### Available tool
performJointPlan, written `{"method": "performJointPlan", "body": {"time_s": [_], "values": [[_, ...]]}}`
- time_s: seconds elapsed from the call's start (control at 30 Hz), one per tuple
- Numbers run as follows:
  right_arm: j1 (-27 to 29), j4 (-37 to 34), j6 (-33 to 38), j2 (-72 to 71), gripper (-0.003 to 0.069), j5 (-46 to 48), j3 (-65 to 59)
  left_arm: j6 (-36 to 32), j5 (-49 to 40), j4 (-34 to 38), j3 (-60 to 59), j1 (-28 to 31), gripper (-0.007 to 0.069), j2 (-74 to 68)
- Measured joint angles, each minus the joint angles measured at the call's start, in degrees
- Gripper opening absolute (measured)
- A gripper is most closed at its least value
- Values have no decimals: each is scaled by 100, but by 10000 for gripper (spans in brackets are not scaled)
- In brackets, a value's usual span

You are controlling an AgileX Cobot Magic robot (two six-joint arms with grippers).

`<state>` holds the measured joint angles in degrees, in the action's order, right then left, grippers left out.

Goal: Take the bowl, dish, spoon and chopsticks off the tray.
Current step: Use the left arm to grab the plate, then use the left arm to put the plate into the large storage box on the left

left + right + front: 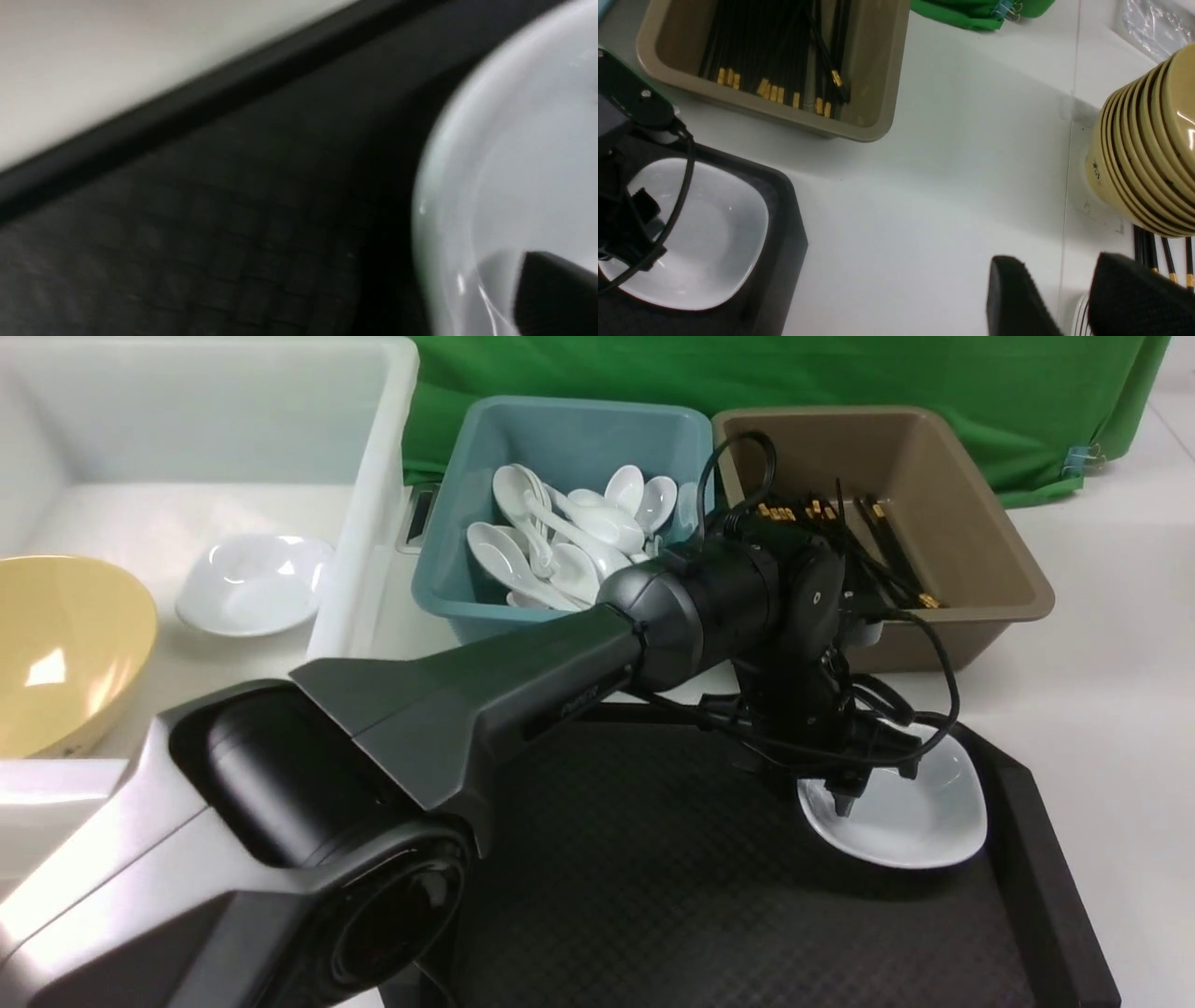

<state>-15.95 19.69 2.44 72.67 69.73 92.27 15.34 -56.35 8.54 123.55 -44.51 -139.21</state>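
The dish (920,817) is the only thing left on the tray (653,877), sitting in its far right corner, so the step in hand looks like the pick-up of that last piece. The bowl (65,644) already lies in the white tub (373,476) off the tray's left side.

The left arm reaches across the tray from the near left with its wrist bent down. The left gripper (845,795) hangs over the dish's near left rim, with one finger (556,294) dipped inside the hollow. The other finger is lost behind the cabling, but the jaws are still apart, not yet nipping the rim.

Next, I'd judge, it needs a firm pinch on that thin sloping rim, then a straight lift clear of the tray's raised edge.

The right gripper (1064,298) hovers over the table beyond the tray's right edge, fingers spread and holding nothing.
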Motion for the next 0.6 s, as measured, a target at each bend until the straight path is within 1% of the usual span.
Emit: {"method": "performJointPlan", "body": {"time_s": [0.07,0.13,0.17,0.2,0.3,0.43,0.47,0.5,0.6], "values": [[0,-6,0,-6,238,0,0,-19,50,159,2,8,150,-6],[0,-6,0,-18,238,0,0,-39,45,347,18,20,72,44],[0,-6,0,-25,238,0,0,-39,44,374,18,28,64,60],[0,-6,0,-44,238,0,0,-48,-47,455,26,77,39,156],[0,-6,0,-55,238,0,0,-116,-352,447,63,237,17,333],[0,-88,0,-55,238,0,0,-375,-732,399,208,717,13,838],[0,-95,0,-55,238,0,0,-391,-744,399,208,717,13,838],[0,-109,0,-55,238,0,0,-499,-846,457,301,992,13,1190],[0,-126,-28,-55,238,0,0,-698,-927,670,409,1451,13,1790]]}}
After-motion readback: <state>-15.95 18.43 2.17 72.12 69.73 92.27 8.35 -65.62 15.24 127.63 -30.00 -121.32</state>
